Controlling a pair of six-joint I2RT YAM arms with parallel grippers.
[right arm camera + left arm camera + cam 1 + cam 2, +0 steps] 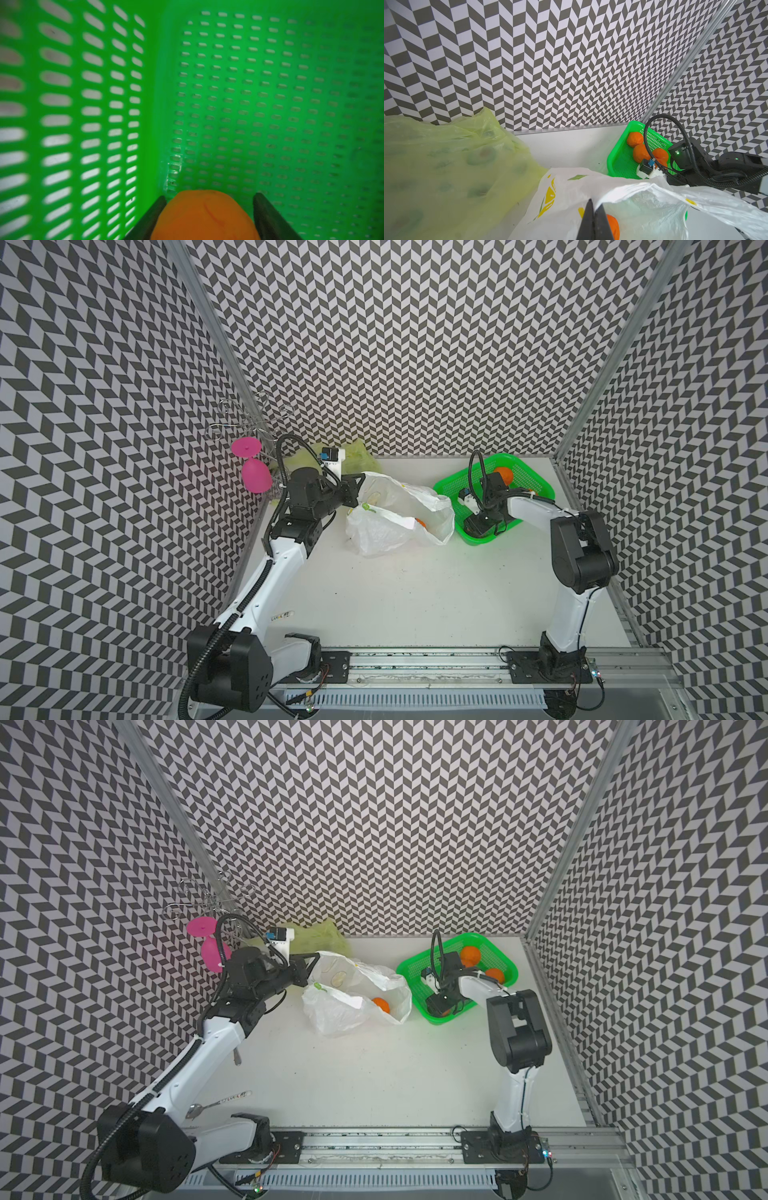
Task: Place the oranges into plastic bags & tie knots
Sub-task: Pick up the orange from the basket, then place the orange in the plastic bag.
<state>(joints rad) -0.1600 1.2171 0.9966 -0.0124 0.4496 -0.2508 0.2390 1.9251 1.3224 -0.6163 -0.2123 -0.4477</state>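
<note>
Your right claw (209, 196) straddles an orange (205, 218) in the green basket (270, 83); whether it grips yet cannot be told. Your left claw (593, 205), pressed together, pinches the rim of the white bag (386, 526), whose mouth gapes just left of the basket in both top views.

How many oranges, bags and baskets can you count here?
Oranges: 5 (3 loose in the green basket, 1 between the right gripper's fingers, 1 in the white lemon-print bag)
Plastic bags: 2 (white one, yellow-green bag)
Green basket: 1
Total: 8
</note>
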